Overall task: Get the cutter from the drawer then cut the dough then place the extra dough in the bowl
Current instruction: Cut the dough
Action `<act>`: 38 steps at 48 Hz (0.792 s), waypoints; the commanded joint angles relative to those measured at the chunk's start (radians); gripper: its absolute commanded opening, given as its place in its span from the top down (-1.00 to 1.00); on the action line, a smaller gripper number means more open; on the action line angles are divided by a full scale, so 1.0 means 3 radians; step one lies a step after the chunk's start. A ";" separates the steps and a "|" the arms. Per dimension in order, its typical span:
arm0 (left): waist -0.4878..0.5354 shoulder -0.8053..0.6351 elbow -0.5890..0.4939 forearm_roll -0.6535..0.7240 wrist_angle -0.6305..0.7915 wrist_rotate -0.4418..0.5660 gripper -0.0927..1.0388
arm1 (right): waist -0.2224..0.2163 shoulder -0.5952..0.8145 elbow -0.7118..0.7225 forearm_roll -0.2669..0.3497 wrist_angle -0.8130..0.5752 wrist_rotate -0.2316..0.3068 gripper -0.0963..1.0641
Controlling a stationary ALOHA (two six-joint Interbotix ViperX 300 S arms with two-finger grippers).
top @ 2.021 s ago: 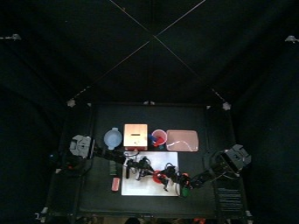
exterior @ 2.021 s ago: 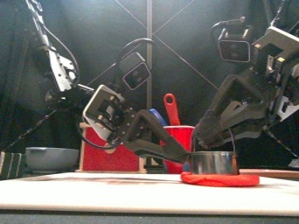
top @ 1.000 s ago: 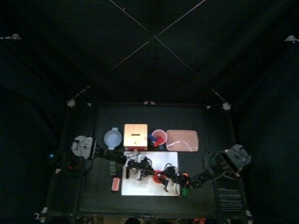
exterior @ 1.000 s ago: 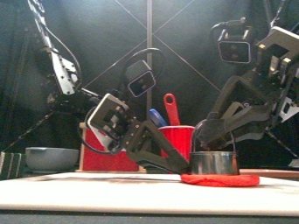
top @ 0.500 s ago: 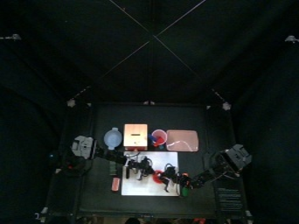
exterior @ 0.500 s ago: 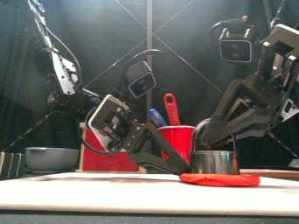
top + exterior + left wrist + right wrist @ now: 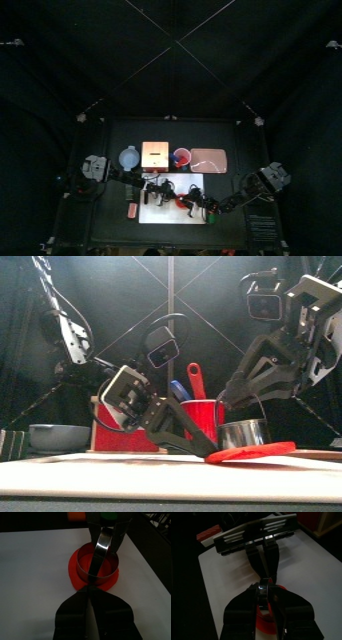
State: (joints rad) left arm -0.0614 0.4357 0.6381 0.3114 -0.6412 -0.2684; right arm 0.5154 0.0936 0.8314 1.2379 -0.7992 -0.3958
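Observation:
A flat red dough disc (image 7: 251, 452) lies on the white cutting board (image 7: 80, 471), its right side tilted up off the board. The round metal cutter (image 7: 241, 433) sits in the dough. My right gripper (image 7: 241, 404) is above it, shut on the cutter's wire handle (image 7: 265, 587). My left gripper (image 7: 201, 444) is low over the board, shut, with its tips on the dough's near edge (image 7: 90, 592). In the left wrist view the cutter ring (image 7: 93, 564) stands inside the dough (image 7: 75, 567).
Behind the board stand a blue-grey bowl (image 7: 128, 158), the wooden box (image 7: 156, 154), a red cup with toy knives (image 7: 181, 156) and a pink tray (image 7: 209, 159). A small red thing (image 7: 131, 211) lies left of the board (image 7: 154, 215).
My right gripper has risen with the cutter, and the dough's right side has lifted and tilted. The left gripper has moved lower and stays on the dough's edge.

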 commanded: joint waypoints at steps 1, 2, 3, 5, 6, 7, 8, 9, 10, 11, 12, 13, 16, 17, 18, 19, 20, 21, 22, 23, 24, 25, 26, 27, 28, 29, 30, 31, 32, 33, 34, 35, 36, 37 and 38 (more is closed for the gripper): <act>0.0005 -0.0041 -0.0046 -0.0005 -0.0005 0.0005 -0.08 | -0.0020 -0.0148 -0.0026 -0.0026 -0.0082 -0.0005 -0.20; 0.0005 -0.0041 -0.0046 -0.0005 -0.0005 0.0005 -0.08 | -0.0020 -0.0148 -0.0031 -0.0026 -0.0087 -0.0005 -0.20; 0.0005 -0.0041 -0.0046 -0.0005 -0.0005 0.0005 -0.08 | -0.0020 -0.0148 -0.0031 -0.0020 -0.0097 -0.0005 -0.20; 0.0005 -0.0041 -0.0046 0.0000 -0.0005 0.0005 -0.08 | -0.0020 -0.0143 -0.0031 -0.0020 -0.0123 -0.0005 -0.20; 0.0005 -0.0041 -0.0046 -0.0005 -0.0005 0.0005 -0.08 | -0.0020 -0.0148 -0.0031 -0.0026 -0.0143 -0.0005 -0.20; 0.0005 -0.0041 -0.0046 -0.0005 -0.0005 0.0005 -0.08 | -0.0020 -0.0148 -0.0031 -0.0026 -0.0153 -0.0005 -0.20; 0.0005 -0.0041 -0.0046 0.0000 -0.0005 0.0005 -0.08 | -0.0020 -0.0148 -0.0031 -0.0020 -0.0174 -0.0005 -0.20; 0.0005 -0.0041 -0.0046 -0.0005 0.0000 0.0005 -0.08 | -0.0020 -0.0143 -0.0031 -0.0026 -0.0194 -0.0005 -0.20; 0.0005 -0.0041 -0.0046 0.0000 0.0005 0.0005 -0.08 | -0.0020 -0.0148 -0.0031 -0.0026 -0.0205 -0.0005 -0.20; 0.0005 -0.0041 -0.0046 0.0000 0.0015 0.0005 -0.08 | -0.0020 -0.0143 -0.0031 -0.0026 -0.0225 -0.0005 -0.20; 0.0005 -0.0041 -0.0046 -0.0005 0.0015 0.0005 -0.08 | -0.0020 -0.0148 -0.0031 -0.0020 -0.0235 -0.0005 -0.20; 0.0005 -0.0041 -0.0046 0.0000 0.0020 0.0005 -0.08 | -0.0020 -0.0143 -0.0031 -0.0026 -0.0251 -0.0010 -0.20; 0.0005 -0.0046 -0.0046 -0.0005 0.0036 0.0005 -0.08 | -0.0020 -0.0148 -0.0031 -0.0026 -0.0291 -0.0010 -0.20; 0.0005 -0.0046 -0.0046 0.0000 0.0036 0.0005 -0.08 | -0.0020 -0.0148 -0.0036 -0.0031 -0.0307 -0.0010 -0.20; 0.0005 -0.0046 -0.0046 -0.0005 0.0036 0.0005 -0.08 | -0.0020 -0.0148 -0.0031 -0.0041 -0.0322 -0.0010 -0.20; 0.0000 -0.0046 -0.0046 -0.0005 0.0036 0.0005 -0.08 | -0.0020 -0.0148 -0.0036 -0.0051 -0.0337 -0.0010 -0.20; 0.0005 -0.0046 -0.0046 -0.0005 0.0036 0.0005 -0.08 | -0.0020 -0.0148 -0.0036 -0.0056 -0.0348 -0.0010 -0.20; 0.0000 -0.0046 -0.0046 -0.0005 0.0036 0.0005 -0.08 | -0.0020 -0.0148 -0.0041 -0.0061 -0.0358 -0.0010 -0.20; 0.0005 -0.0046 -0.0046 -0.0005 0.0036 0.0005 -0.08 | -0.0020 -0.0143 -0.0036 -0.0066 -0.0373 -0.0010 -0.20; 0.0005 -0.0046 -0.0046 -0.0005 0.0036 0.0005 -0.08 | -0.0020 -0.0148 -0.0036 -0.0066 -0.0383 -0.0010 -0.20; 0.0005 -0.0046 -0.0046 -0.0005 0.0036 0.0005 -0.08 | -0.0020 -0.0148 -0.0041 -0.0066 -0.0399 -0.0005 -0.20; 0.0005 -0.0046 -0.0046 -0.0005 0.0036 0.0005 -0.08 | -0.0020 -0.0148 -0.0041 -0.0061 -0.0404 -0.0010 -0.20; 0.0005 -0.0046 -0.0046 -0.0005 0.0036 0.0005 -0.08 | -0.0020 -0.0148 -0.0036 -0.0066 -0.0419 -0.0010 -0.20; 0.0005 -0.0046 -0.0046 -0.0005 0.0036 0.0005 -0.08 | -0.0020 -0.0148 -0.0041 -0.0061 -0.0430 -0.0010 -0.20; 0.0005 -0.0046 -0.0046 -0.0005 0.0036 0.0005 -0.08 | -0.0020 -0.0148 -0.0036 -0.0061 -0.0440 -0.0010 -0.20; 0.0005 -0.0046 -0.0046 -0.0005 0.0036 0.0005 -0.08 | -0.0020 -0.0148 -0.0041 -0.0066 -0.0455 -0.0010 -0.20; 0.0005 -0.0046 -0.0046 -0.0005 0.0036 0.0005 -0.08 | -0.0020 -0.0148 -0.0041 -0.0061 -0.0476 -0.0010 -0.20; 0.0005 -0.0046 -0.0046 0.0000 0.0036 0.0005 -0.08 | -0.0020 -0.0148 -0.0041 -0.0066 -0.0491 -0.0010 -0.20; 0.0005 -0.0046 -0.0046 -0.0005 0.0036 0.0005 -0.08 | -0.0015 -0.0148 -0.0041 -0.0066 -0.0511 -0.0010 -0.20; 0.0005 -0.0046 -0.0046 0.0000 0.0036 0.0005 -0.08 | -0.0015 -0.0148 -0.0041 -0.0066 -0.0532 -0.0010 -0.20; 0.0005 -0.0046 -0.0046 0.0000 0.0036 0.0005 -0.08 | -0.0010 -0.0148 -0.0041 -0.0066 -0.0552 -0.0010 -0.20; 0.0005 -0.0046 -0.0046 -0.0005 0.0036 0.0005 -0.08 | -0.0010 -0.0148 -0.0041 -0.0061 -0.0573 -0.0010 -0.20; 0.0005 -0.0046 -0.0046 -0.0005 0.0036 0.0005 -0.08 | -0.0010 -0.0148 -0.0041 -0.0066 -0.0588 -0.0010 -0.20; 0.0005 -0.0046 -0.0046 -0.0005 0.0036 0.0005 -0.08 | -0.0005 -0.0148 -0.0036 -0.0066 -0.0603 -0.0010 -0.20; 0.0005 -0.0046 -0.0046 -0.0005 0.0036 0.0005 -0.08 | -0.0005 -0.0148 -0.0036 -0.0066 -0.0619 -0.0010 -0.20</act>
State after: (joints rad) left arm -0.0614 0.4357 0.6381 0.3114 -0.6305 -0.2669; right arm 0.5139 0.0936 0.8314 1.2241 -0.9618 -0.3973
